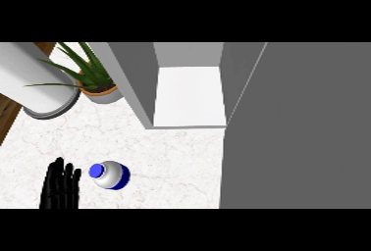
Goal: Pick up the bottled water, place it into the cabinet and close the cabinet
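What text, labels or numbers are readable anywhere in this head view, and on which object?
None: no legible text in this view.
White bottled water with blue cap: seen from above, no label visible.
Open grey cabinet with white shelf: plain surfaces.
Large white cylinder at upper left: unmarked.
Green potted plant in terracotta pot: no tag.
Black left robot hand: no markings.

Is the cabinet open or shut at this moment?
Open. The cabinet shows its white inner shelf, and its grey door is swung out at the right. The bottled water stands outside on the counter.
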`<state>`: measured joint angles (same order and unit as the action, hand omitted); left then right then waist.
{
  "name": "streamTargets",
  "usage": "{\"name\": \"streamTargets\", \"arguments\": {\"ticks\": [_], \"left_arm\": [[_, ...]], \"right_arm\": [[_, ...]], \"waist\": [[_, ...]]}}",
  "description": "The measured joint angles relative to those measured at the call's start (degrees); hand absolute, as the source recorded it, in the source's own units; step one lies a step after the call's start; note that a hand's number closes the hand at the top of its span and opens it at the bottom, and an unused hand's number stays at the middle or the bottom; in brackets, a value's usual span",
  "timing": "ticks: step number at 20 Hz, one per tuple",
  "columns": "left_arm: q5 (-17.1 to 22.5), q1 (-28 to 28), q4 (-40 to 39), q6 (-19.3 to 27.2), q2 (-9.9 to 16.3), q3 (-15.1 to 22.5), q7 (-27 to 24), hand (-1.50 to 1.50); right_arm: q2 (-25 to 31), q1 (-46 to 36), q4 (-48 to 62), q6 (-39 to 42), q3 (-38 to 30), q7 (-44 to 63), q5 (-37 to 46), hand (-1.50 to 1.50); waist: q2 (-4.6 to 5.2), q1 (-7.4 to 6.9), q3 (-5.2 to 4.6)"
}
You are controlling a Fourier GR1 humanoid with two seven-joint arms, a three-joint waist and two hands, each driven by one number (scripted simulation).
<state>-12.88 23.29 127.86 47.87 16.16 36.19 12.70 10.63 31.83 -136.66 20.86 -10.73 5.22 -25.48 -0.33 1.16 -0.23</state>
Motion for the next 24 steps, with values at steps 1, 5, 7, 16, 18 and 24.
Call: {"name": "streamTargets", "arguments": {"ticks": [1,5,7,16,18,24], "left_arm": [[2.0,-0.4,-1.3,-0.6,0.2,-1.4,-1.4,-1.5],[8.4,-1.9,-6.7,-3.0,-0.5,-5.1,-6.5,-1.5],[11.3,-2.1,-9.2,-4.3,-0.9,-7.2,-9.2,-1.5],[22.6,-4.5,-24.5,-12.3,-2.8,-17.4,-20.1,-1.5],[24.3,-5.0,-28.2,-14.2,-3.5,-18.8,-22.5,-1.5],[27.9,-7.2,-39.4,-18.9,-6.2,-22.3,-29.3,-1.5]], "right_arm": [[0.0,0.0,0.1,0.1,-0.1,-0.2,-0.2,-1.5],[0.2,1.0,0.1,1.1,-0.2,-0.9,-0.9,-1.5],[0.6,1.9,0.1,1.6,-0.6,-1.1,-1.3,-1.5],[1.5,3.8,0.6,3.7,-2.9,-3.6,-3.1,-1.5],[1.9,4.2,0.6,4.0,-3.5,-3.9,-3.5,-1.5],[2.2,6.3,0.9,6.1,-4.1,-5.6,-4.9,-1.5]], "waist": [[0.02,-0.02,-0.01],[0.06,0.03,0.0],[0.05,0.06,-0.01],[0.13,-0.04,0.05],[0.15,0.0,0.05],[0.17,0.15,0.06]]}}
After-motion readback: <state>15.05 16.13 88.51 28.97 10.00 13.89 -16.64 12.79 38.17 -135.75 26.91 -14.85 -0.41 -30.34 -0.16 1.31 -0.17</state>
